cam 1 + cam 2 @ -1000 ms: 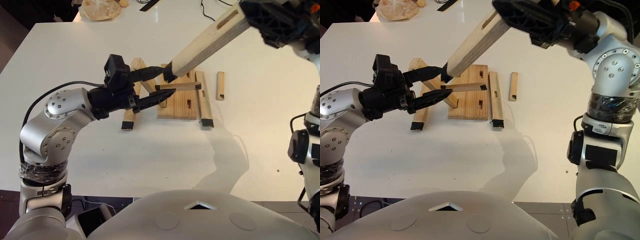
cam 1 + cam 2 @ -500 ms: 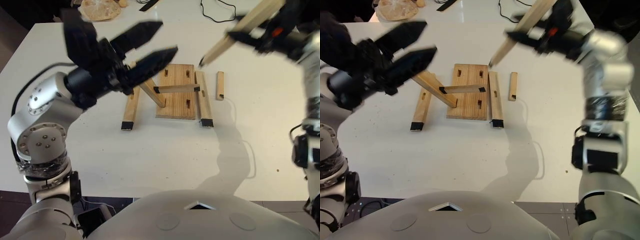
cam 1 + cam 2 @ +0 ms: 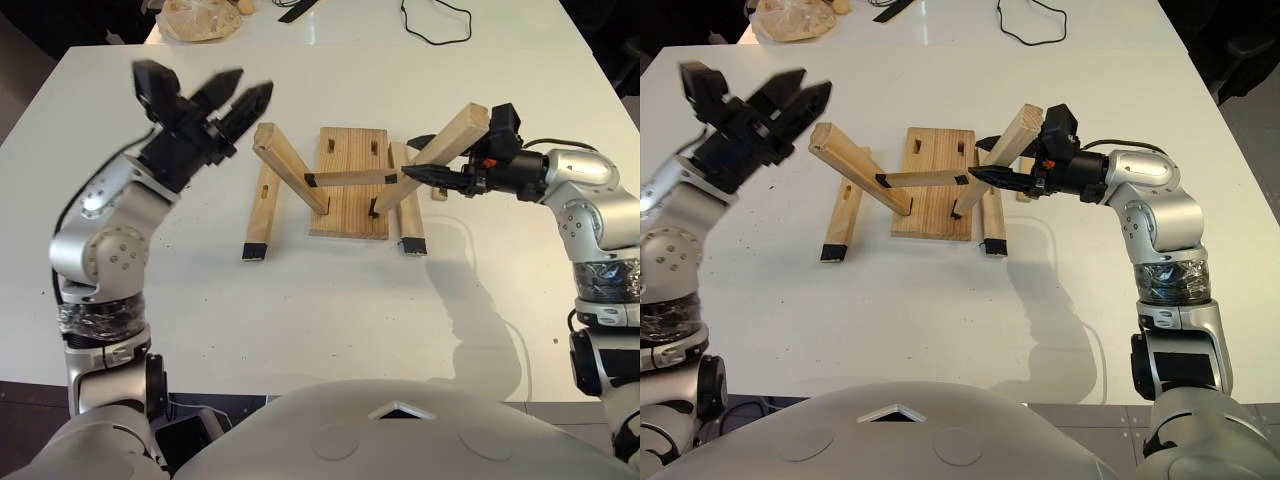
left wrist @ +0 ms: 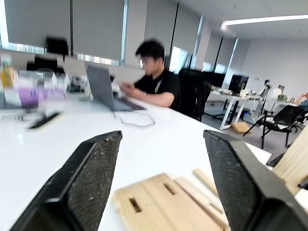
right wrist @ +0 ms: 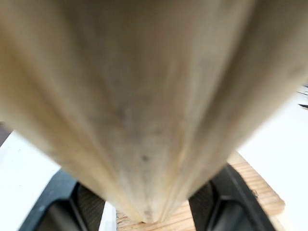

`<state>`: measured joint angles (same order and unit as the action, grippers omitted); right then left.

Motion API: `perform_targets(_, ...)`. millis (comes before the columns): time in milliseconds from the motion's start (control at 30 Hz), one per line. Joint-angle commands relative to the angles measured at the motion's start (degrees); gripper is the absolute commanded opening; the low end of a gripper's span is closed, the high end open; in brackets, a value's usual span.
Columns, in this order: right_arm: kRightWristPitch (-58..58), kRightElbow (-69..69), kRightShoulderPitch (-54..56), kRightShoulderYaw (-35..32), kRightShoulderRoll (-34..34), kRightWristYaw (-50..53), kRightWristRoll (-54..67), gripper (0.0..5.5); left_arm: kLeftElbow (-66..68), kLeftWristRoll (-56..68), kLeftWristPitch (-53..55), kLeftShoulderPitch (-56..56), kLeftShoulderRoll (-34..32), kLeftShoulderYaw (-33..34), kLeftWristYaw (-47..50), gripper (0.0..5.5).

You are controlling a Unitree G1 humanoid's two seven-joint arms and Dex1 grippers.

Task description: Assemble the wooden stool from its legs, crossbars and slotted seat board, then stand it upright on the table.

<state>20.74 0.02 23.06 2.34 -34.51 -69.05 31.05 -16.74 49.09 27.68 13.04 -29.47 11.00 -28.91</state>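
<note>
Stool leg (image 3: 452, 132) tilts, gripped by right claw (image 3: 411, 158); left claw (image 3: 252, 85) poised high, partly open.

Lighting is bright and even; soft shadows lie on the white counter (image 3: 300, 330). The left fingers (image 3: 252, 97) are motion-blurred; the leg (image 5: 144, 96) is unfocused up close.

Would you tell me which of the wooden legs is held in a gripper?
The tilted leg clamped in the right gripper, its lower end on the seat board; the others lie flat or lean ungripped.
</note>
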Motion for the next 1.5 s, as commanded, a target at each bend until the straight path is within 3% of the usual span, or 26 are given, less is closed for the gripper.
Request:
perform_targets(33, -1.0, 2.4, 0.6, 2.1, -0.4, -0.7, -3.3, 2.03, -0.2, -3.2, 0.0, -2.9, 1.8, -3.2, -1.6, 3.12)
perform_targets(400, -3.9, 12.0, 7.9, 3.6, -0.3, -5.2, -4.8, 2.03, 0.4, -4.1, -1.4, -4.8, 2.5, -3.6, -3.0, 3.12)
perform_targets(700, -11.1, 18.7, 11.1, 4.8, -0.5, -10.5, -7.9, 2.03, 5.7, -5.3, -3.2, -1.2, 1.4, 0.0, -3.4, 3.12)
perform_targets(1167, -9.7, 13.7, 1.8, 6.4, -1.0, -11.9, -6.3, 2.03, 3.4, -1.2, -1.1, 0.7, 4.4, 6.4, -0.7, 3.12)
perform_targets(1333, -9.3, 14.7, 2.4, 6.3, -0.9, -11.0, -7.1, 2.03, 0.8, 0.2, -0.2, 0.9, 5.8, 6.0, 0.9, 3.12)
perform_targets(1500, -12.6, 20.2, 2.9, 10.9, 0.6, -11.8, -11.9, 2.03, -3.9, 2.4, 0.0, 2.2, 8.2, 5.1, 3.0, 3.12)
